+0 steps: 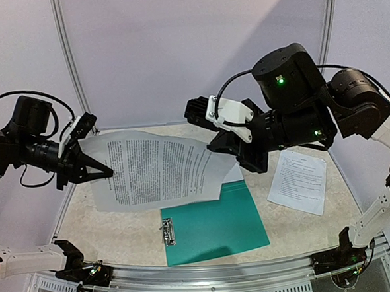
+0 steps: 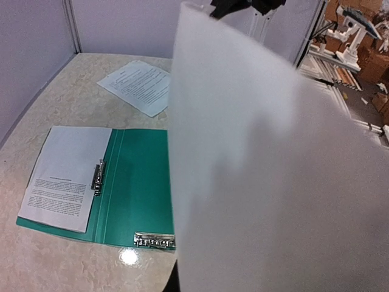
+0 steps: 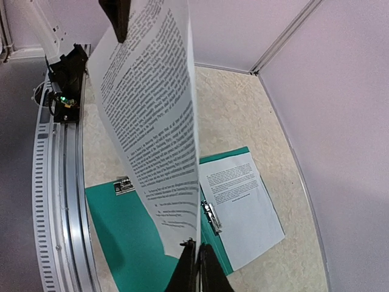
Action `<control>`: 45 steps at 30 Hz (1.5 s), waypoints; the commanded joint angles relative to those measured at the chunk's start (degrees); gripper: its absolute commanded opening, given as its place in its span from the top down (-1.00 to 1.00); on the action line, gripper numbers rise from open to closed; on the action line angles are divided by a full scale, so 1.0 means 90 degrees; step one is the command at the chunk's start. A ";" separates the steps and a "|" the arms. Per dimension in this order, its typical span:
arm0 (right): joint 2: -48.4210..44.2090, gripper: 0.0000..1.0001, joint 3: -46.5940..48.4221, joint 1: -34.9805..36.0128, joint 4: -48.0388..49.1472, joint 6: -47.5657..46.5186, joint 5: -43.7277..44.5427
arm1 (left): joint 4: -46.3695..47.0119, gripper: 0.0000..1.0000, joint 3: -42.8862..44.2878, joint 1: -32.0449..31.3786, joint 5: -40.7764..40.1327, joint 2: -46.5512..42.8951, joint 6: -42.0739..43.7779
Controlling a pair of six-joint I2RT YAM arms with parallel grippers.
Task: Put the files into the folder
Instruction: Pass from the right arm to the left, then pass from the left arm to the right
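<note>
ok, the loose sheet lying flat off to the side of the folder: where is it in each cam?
Top external: loose sheet at right of the picture, flat, just right of the folder.
Left wrist: upper left, beyond the open folder.
Right wrist: not in it; only the held sheet and the filed sheet show.
Shared landmark: the green folder, in all three views.

We see the same build on both: matte-black cylindrical joint housings, white link shells. Right arm (image 1: 351,100): green LED (image 1: 280,81) on the motor behind the right gripper (image 1: 216,148), white bracket (image 1: 231,116) just behind its black fingers. Left arm (image 1: 30,149): black cable (image 1: 29,94) looped behind the left gripper (image 1: 106,170).
</note>
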 commanded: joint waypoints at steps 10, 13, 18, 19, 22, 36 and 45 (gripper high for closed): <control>-0.2169 -0.75 -0.3716 -0.2327 0.4685 0.1727 -0.2785 | 0.0046 1.00 0.1340 0.0066 0.0005 0.0029 -0.0783; -0.2776 -0.76 -0.4729 -0.2375 0.5752 0.1663 -0.3460 | 0.0102 1.00 0.1392 0.0066 0.0190 0.0070 -0.0868; -0.2701 -0.76 -0.4895 -0.2412 0.6424 0.2134 -0.3495 | 0.0006 1.00 0.1480 0.0066 0.0225 0.0194 -0.0719; -0.2626 -0.76 -0.4878 -0.2469 0.6497 0.2189 -0.3630 | -0.0010 1.00 0.1506 0.0066 0.0232 0.0201 -0.0686; -0.2331 -0.77 -0.4796 -0.2612 0.6945 0.2467 -0.4059 | -0.0002 1.00 0.1520 0.0066 0.0177 0.0219 -0.0674; -0.1375 0.73 -0.4332 -0.2609 0.7352 0.3497 -0.5666 | 0.0470 1.00 0.1146 0.0066 0.0158 0.0279 -0.1132; -0.1345 1.00 -0.3991 -0.3285 0.4194 0.4862 -0.4803 | 0.0217 -0.94 0.0217 0.0066 -0.1627 0.0497 -0.0550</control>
